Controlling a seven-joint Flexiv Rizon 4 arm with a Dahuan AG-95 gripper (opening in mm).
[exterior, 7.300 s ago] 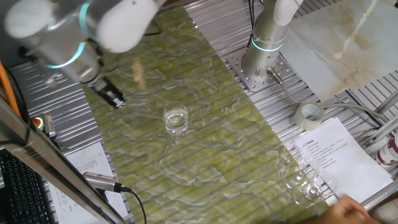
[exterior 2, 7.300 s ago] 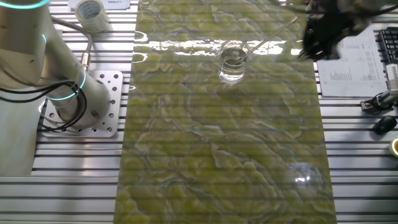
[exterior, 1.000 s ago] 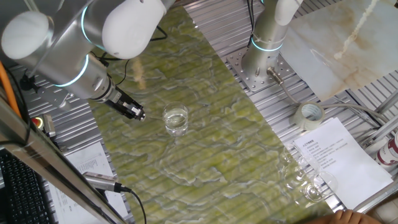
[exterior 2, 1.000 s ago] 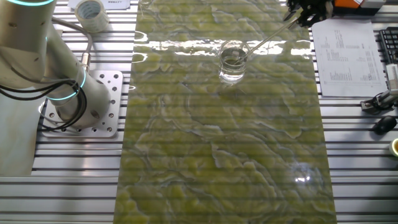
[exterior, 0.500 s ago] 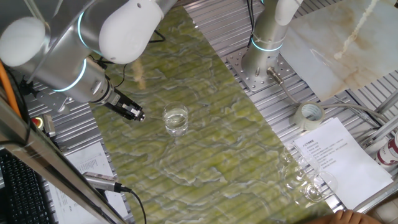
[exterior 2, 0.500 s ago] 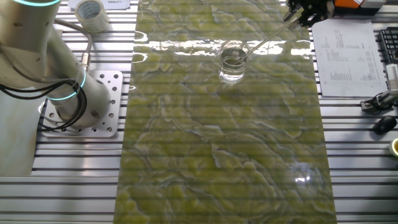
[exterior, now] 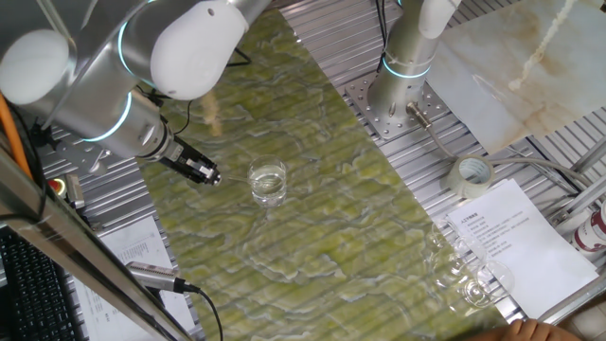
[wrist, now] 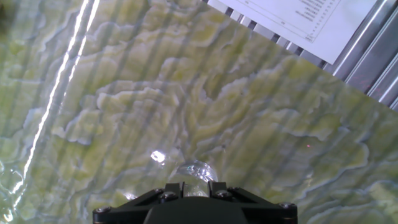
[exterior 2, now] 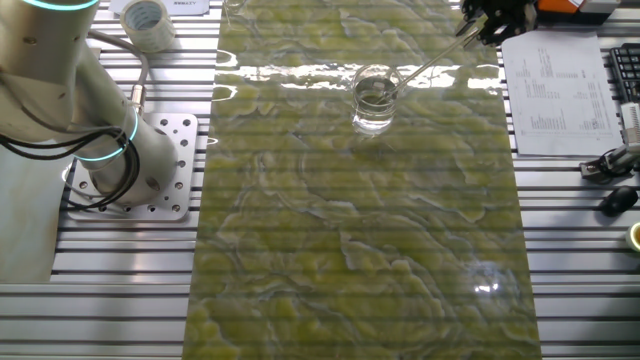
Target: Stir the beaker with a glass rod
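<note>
The beaker (exterior: 268, 182) (exterior 2: 374, 98) stands upright on the green marbled mat (exterior: 312, 218). The glass rod (exterior 2: 430, 64) leans out of its mouth, slanting up toward the mat's edge. My gripper (exterior: 210, 176) (exterior 2: 478, 27) is at the rod's upper end, about a beaker's width from the beaker. In the hand view the gripper (wrist: 194, 182) has its two black fingers close together, with a clear glassy piece filling the narrow gap between them. The beaker itself does not show clearly in the hand view.
A tape roll (exterior: 473, 173) (exterior 2: 147, 17) and a printed sheet (exterior: 516, 237) (exterior 2: 555, 80) lie off the mat. A cluster of round glass vessels (exterior: 464, 279) sits at the mat's near corner. A second arm's base (exterior: 402, 85) (exterior 2: 130, 165) is bolted beside the mat.
Seven seconds ago the gripper was away from the rod; it is now at the rod's upper end. Over the last second only the arm's upper links shifted slightly.
</note>
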